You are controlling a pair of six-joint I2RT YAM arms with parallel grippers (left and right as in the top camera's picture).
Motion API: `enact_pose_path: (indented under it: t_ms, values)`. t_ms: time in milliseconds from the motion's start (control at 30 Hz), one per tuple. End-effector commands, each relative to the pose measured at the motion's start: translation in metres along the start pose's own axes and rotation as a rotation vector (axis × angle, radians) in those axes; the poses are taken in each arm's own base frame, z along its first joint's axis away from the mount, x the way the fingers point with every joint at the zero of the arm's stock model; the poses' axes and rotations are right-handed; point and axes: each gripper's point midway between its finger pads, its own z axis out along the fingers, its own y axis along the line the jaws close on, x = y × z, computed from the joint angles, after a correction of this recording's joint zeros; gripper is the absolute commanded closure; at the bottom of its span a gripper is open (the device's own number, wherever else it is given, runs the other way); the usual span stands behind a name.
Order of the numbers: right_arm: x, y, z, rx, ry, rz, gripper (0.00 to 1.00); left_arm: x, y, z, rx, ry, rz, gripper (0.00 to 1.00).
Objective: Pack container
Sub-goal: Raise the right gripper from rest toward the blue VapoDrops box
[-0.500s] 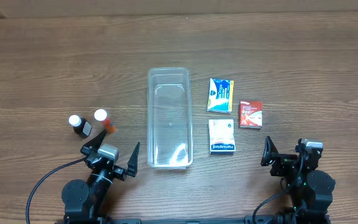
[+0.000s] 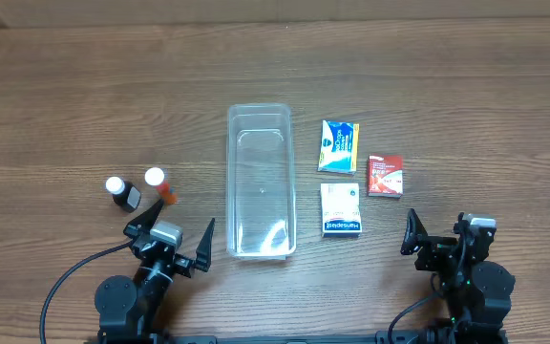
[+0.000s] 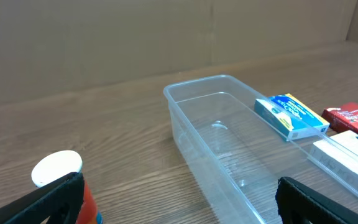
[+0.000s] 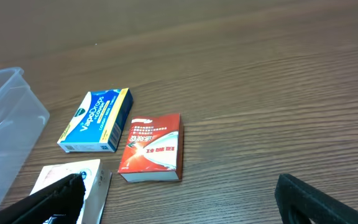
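Observation:
The clear plastic container (image 2: 261, 182) lies empty in the middle of the table, long side running away from me; it also shows in the left wrist view (image 3: 229, 143). Right of it lie a blue and yellow box (image 2: 339, 145), a red box (image 2: 385, 176) and a white box (image 2: 341, 210). Left of it stand an orange bottle with a white cap (image 2: 159, 184) and a dark bottle with a white cap (image 2: 120, 192). My left gripper (image 2: 170, 239) is open and empty near the front edge. My right gripper (image 2: 444, 234) is open and empty at the front right.
The wrist views show the blue box (image 4: 96, 121), red box (image 4: 153, 147) and white box (image 4: 67, 186) ahead of the right gripper, and the orange bottle (image 3: 64, 183) by the left finger. A cardboard wall (image 3: 166, 37) stands behind the table.

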Motion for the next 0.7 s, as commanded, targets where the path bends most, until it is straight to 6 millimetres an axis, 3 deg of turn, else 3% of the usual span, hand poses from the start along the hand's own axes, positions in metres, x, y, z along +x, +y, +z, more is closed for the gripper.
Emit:
enact_pose_path:
  t_ms: [0,167,367,533,667]
  values:
    - [0.002,-0.002,0.001,0.006,0.0,0.007,0.0,-0.001,-0.003,0.0,0.014,-0.011,-0.009,0.0]
    - [0.002,-0.004,0.001,0.02,-0.002,0.008,0.0,-0.001,-0.003,0.0,0.014,-0.011,-0.009,0.0]
    - [0.004,0.008,0.0,-0.05,0.01,0.02,0.0,-0.001,-0.003,0.0,0.014,-0.011,-0.01,0.0]
    - [0.007,0.027,-0.002,-0.16,0.043,0.203,0.0,-0.001,-0.003,0.0,0.014,-0.011,-0.009,0.0]
    - [0.006,0.031,-0.003,-0.181,0.055,0.334,0.0,-0.001,-0.003,0.0,0.014,-0.011,-0.009,0.0]
